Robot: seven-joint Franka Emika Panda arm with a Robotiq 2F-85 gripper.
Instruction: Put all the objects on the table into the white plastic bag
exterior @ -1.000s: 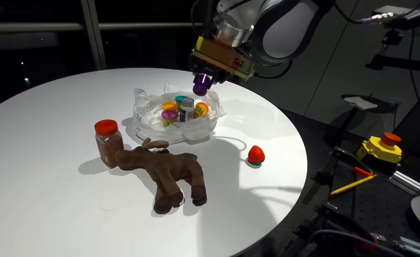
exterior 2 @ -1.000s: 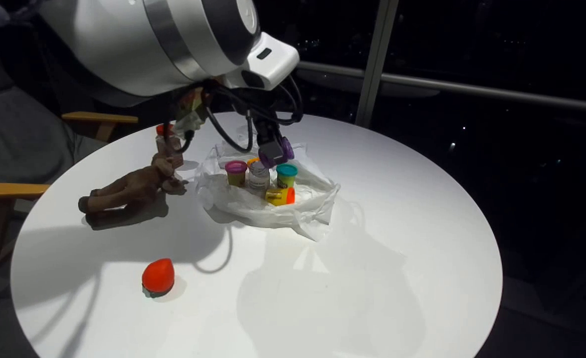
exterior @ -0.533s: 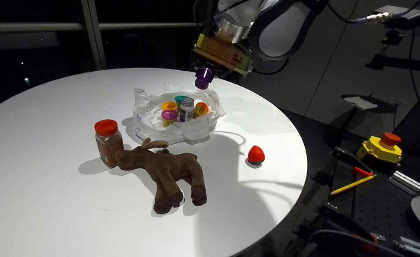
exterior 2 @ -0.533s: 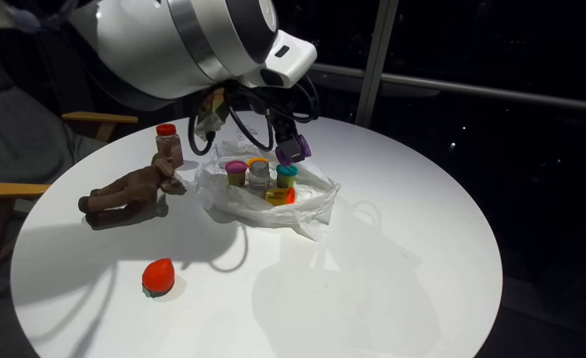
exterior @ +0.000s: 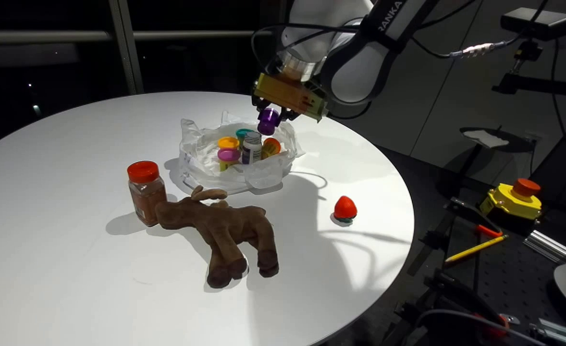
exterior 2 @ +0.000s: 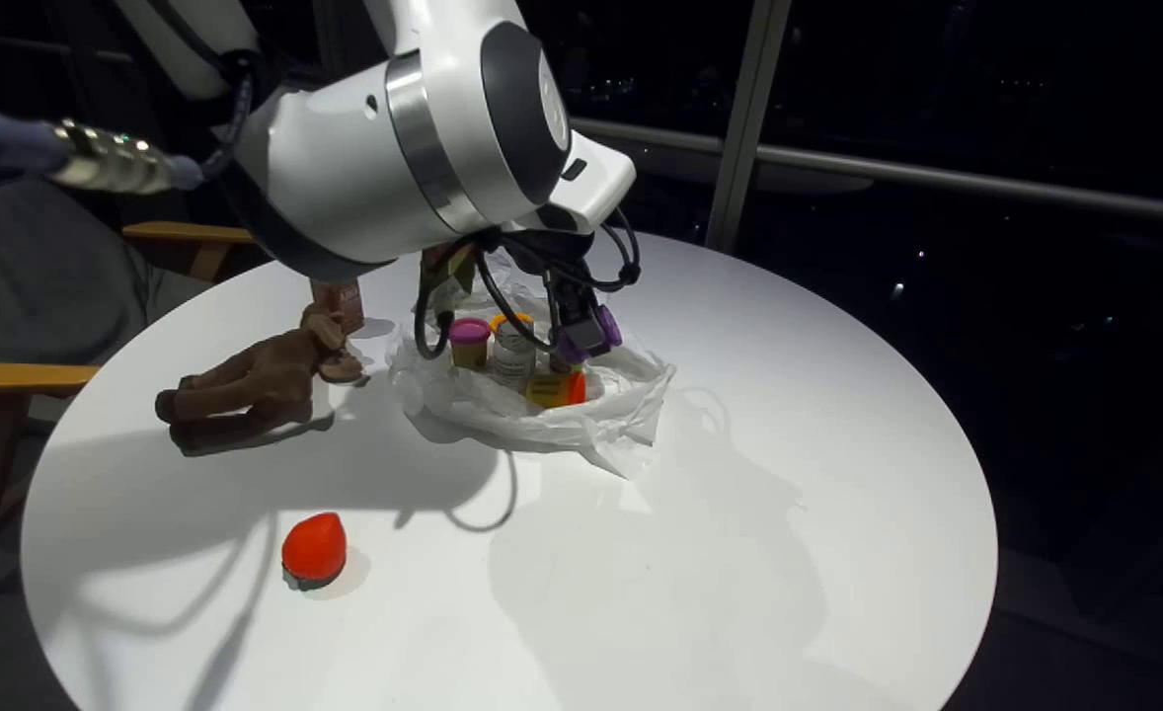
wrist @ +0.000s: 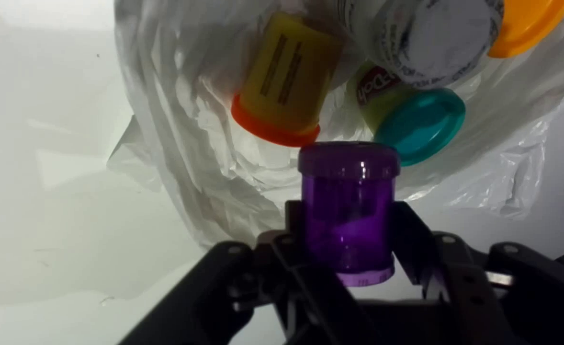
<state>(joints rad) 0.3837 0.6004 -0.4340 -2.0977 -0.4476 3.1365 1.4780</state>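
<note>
My gripper (wrist: pixel 348 219) is shut on a purple see-through bottle (wrist: pixel 349 163), a black finger on either side. The bottle hangs tilted, lid down, over the edge of the white plastic bag (exterior: pixel 264 178). Inside the bag are a teal-lidded tub (wrist: pixel 423 122), a yellow tub (wrist: pixel 289 72) lying on its side, a white bottle (exterior: pixel 252 150), a pink-lidded tub (exterior: pixel 228 154) and an orange-lidded tub (exterior: pixel 228 142). Outside it, on the table (exterior: pixel 71 288), are the brown plush toy (exterior: pixel 225 226), a red-lidded jar (exterior: pixel 147 197) and a red strawberry-shaped object (exterior: pixel 345 209).
The jar stands close by the plush toy's head, in front of the bag. Crumpled bag walls rise around the tubs. A chair (exterior 2: pixel 187 237) is beyond the table's edge, and an emergency-stop box (exterior: pixel 511 202) sits on a side bench.
Still gripped, the purple bottle rose slightly, then came down closer to the bag. In an exterior view the arm has shifted rightward and lower. The objects on the table have stayed put.
</note>
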